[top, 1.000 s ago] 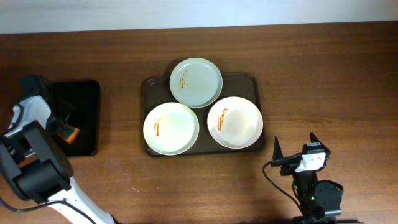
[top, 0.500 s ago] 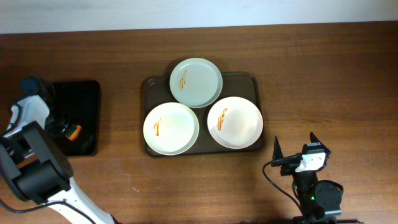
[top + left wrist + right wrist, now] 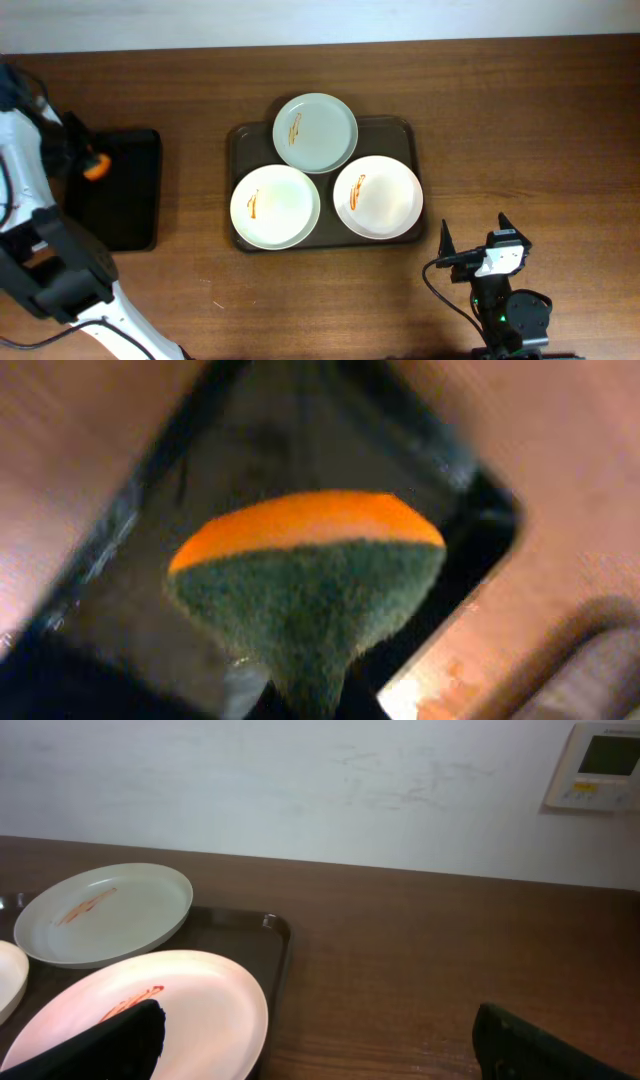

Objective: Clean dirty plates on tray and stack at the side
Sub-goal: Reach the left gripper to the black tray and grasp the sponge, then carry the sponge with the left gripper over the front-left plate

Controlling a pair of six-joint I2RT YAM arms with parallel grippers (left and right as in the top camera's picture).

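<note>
- Three plates sit on the tray [image 3: 242,138]: a pale green one [image 3: 315,132] at the far edge and two whiter ones, left [image 3: 275,206] and right [image 3: 378,197], nearer the arms.
- Each plate carries a short orange-red smear left of its centre.
- Far plate overhangs the tray's far rim, and its near edge meets the rims of both nearer plates.
- Right plate reaches past the tray's right rim.
- Left tool [image 3: 82,162]: clenched on a sponge [image 3: 95,168], orange on top and dark green scrub face below.
- Left wrist view is blurred; the sponge [image 3: 310,580] fills the centre of the frame and narrows towards the grip at the bottom.
- Sponge is over the far left edge of the small black tray [image 3: 125,195], well apart from the plates. It is lifted clear of the black tray.
- Right tool [image 3: 473,226]: released, fingers spread wide, nothing between them.
- Right tool is over bare desk [image 3: 520,120], near the tray's right corner and not touching it.
- Right wrist view: both fingertips [image 3: 110,1045] frame the right plate's rim and open desk.
</note>
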